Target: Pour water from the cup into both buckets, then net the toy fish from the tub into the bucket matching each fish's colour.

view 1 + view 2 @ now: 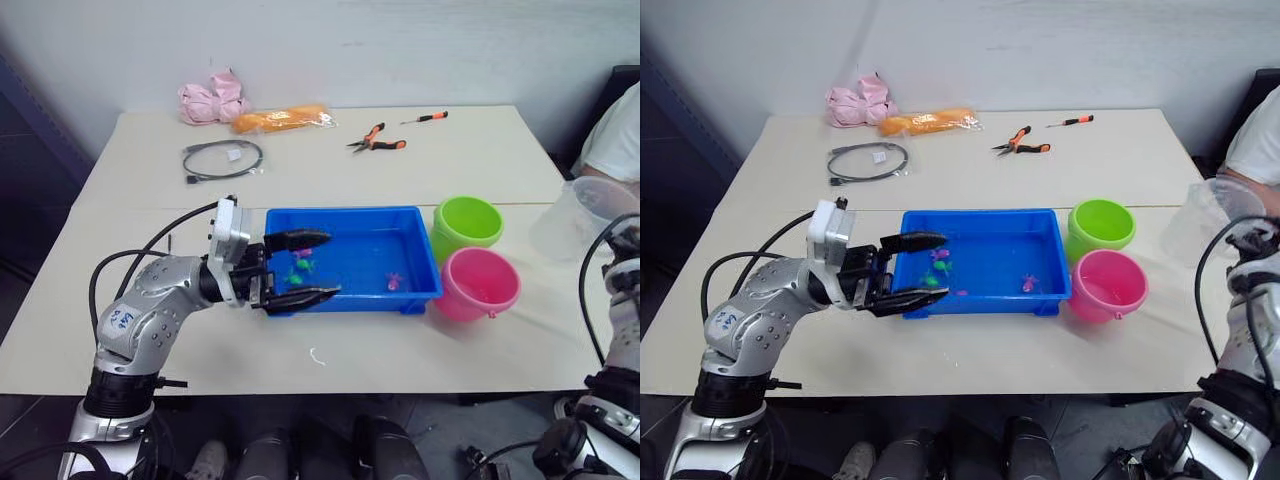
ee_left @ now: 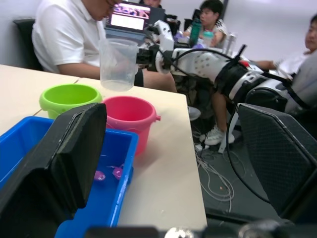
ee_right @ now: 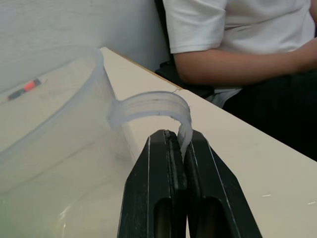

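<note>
Left gripper [image 1: 300,268], fingers spread, lower-left beside tub [image 1: 420,298]; right gripper [image 3: 181,144] clamps cup [image 1: 585,215] handle at right edge: set cup down and let go

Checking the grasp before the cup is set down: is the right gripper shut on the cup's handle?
Shut. In the right wrist view, the right gripper has its black fingers pressed together on the thin handle of the clear cup.

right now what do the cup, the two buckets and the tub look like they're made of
The cup looks like thin clear plastic: the table shows through its wall. The green bucket and pink bucket look like glossy moulded plastic, with smooth rolled rims. The tub seems rigid, shiny blue plastic, with highlights on its floor.
</note>
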